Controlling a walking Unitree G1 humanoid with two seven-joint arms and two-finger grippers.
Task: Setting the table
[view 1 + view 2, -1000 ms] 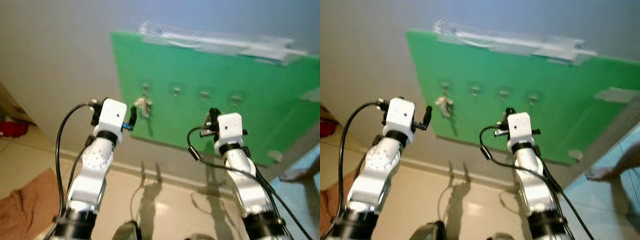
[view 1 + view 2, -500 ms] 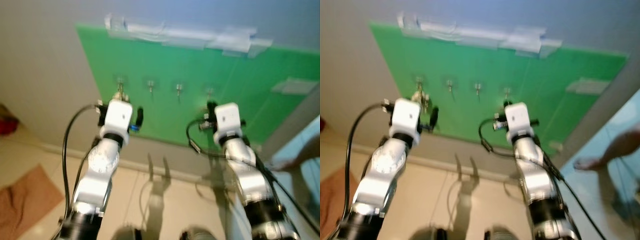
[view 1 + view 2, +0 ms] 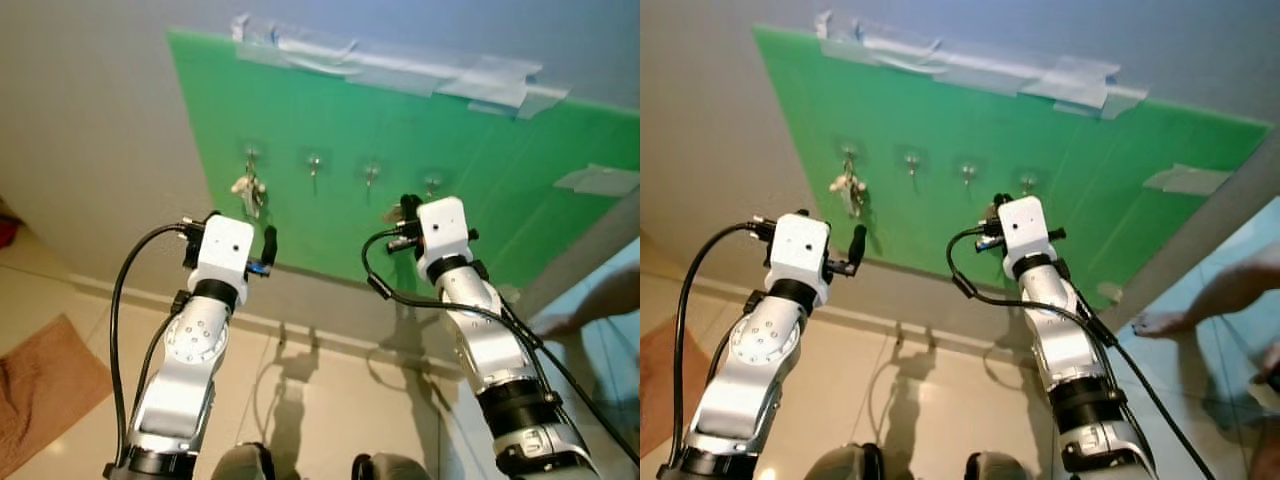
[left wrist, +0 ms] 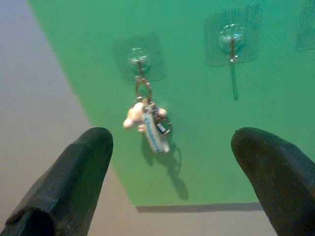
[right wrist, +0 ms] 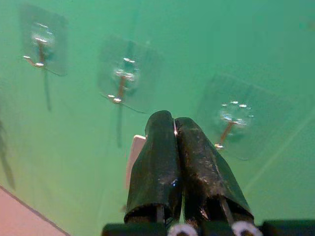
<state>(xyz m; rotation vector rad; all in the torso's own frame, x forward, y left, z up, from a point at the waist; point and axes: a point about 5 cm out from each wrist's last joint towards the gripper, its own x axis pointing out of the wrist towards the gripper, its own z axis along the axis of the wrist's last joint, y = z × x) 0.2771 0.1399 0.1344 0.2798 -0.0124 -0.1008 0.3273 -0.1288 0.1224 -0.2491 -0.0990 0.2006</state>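
You are facing a green board (image 3: 420, 170) taped to the wall, not a worktop, so nothing of a table setting is lying in front of you. Start at your left. Your left gripper (image 4: 172, 182) is standing wide open with nothing in it, its two black fingers (image 4: 74, 177) well apart. The keychain (image 4: 147, 125) is hanging straight ahead of it, between the fingers and a little toward the left one, dangling from the leftmost hook (image 4: 138, 56). Its long axis is running straight down from the hook: a metal ring on top, then a small pale figure and a white tag with a dark bit beside it. It is looking light and loose, likely to swing when touched.

Further along, the next hook (image 4: 231, 37) is standing bare.

Your right gripper (image 5: 179, 167) is pressed shut, fingers touching along their length, and is pointing at the board just below the bare hooks (image 5: 120, 81) at that end. A pale flat piece (image 5: 134, 157) is showing behind the fingers; you cannot tell whether it is being held.

Your left arm is clearly nearer the keychain, so a reach would mean pushing forward and closing around the hanging body.
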